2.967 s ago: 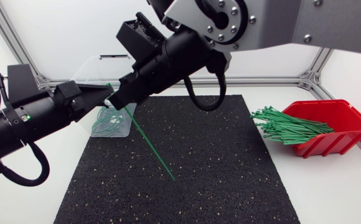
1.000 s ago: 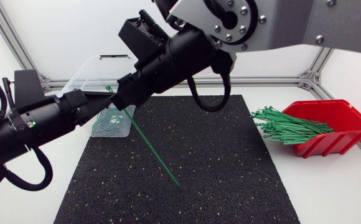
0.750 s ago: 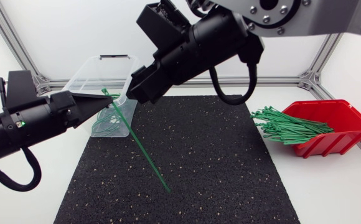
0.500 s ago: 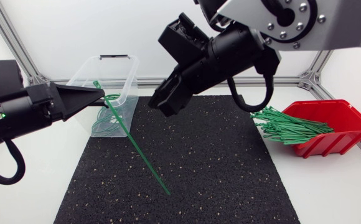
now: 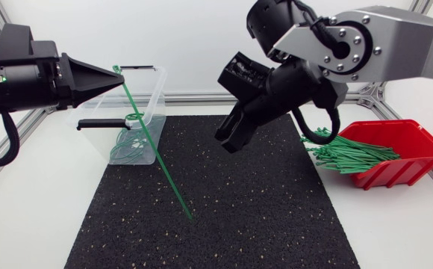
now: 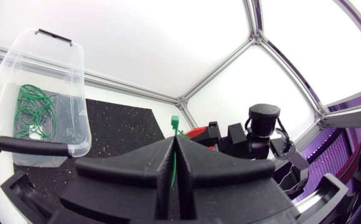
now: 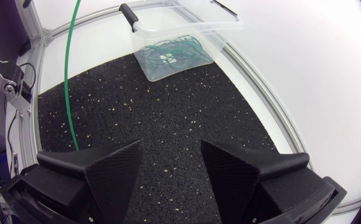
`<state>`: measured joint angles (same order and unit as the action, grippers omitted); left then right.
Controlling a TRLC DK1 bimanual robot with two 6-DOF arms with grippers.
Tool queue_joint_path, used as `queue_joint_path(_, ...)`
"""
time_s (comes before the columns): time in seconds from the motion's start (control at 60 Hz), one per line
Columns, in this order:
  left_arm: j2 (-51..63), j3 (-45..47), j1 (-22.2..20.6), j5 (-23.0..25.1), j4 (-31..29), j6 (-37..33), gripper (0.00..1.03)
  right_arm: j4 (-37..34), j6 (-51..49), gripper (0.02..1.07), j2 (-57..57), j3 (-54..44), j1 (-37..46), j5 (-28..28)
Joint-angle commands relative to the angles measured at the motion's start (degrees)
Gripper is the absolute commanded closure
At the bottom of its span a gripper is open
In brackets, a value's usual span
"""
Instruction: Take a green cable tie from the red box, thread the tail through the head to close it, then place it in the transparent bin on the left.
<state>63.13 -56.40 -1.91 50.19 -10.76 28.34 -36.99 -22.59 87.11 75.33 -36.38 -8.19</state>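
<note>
Black mat [image 5: 261, 202] on table [image 5: 396, 224]

Over the near half of the black speckled rubber mat [image 5: 276, 224] you have free room. The long green cable tie [image 5: 159, 166], pinched in your left gripper [image 5: 118, 72], slants down past the clear plastic bin [image 5: 157, 93]. Your right gripper [image 5: 230, 142], fingers spread, hangs between that bin and the red plastic box [image 5: 414, 142].

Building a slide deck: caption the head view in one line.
Left hand holds a straight green cable tie near the transparent bin; open right hand hangs above the black mat.
</note>
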Motion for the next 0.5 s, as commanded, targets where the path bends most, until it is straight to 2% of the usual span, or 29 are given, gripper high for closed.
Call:
queue_joint_path(0.0,2.4,-4.1,0.5,1.0,-1.2,-1.4,1.00,1.2,-0.9,0.36,-0.5,-2.6,0.7,1.1)
queue_joint_path(0.1,6.0,-7.9,0.3,1.4,-4.4,-2.4,1.00,3.1,-1.0,0.35,-0.7,-3.6,0.8,2.6)
queue_joint_path(0.15,8.0,-9.5,0.1,1.5,-6.3,-3.7,1.00,3.2,-2.1,0.31,-1.2,-4.2,0.4,3.0)
queue_joint_path(0.317,13.2,-13.3,0.4,2.2,-12.4,-9.6,1.00,7.4,-6.5,0.28,-2.1,-7.7,-5.3,12.0)
queue_joint_path(0.483,17.8,-17.8,0.7,5.2,-20.3,-16.3,1.00,14.1,-13.6,0.29,-1.8,-9.9,-7.5,17.0)
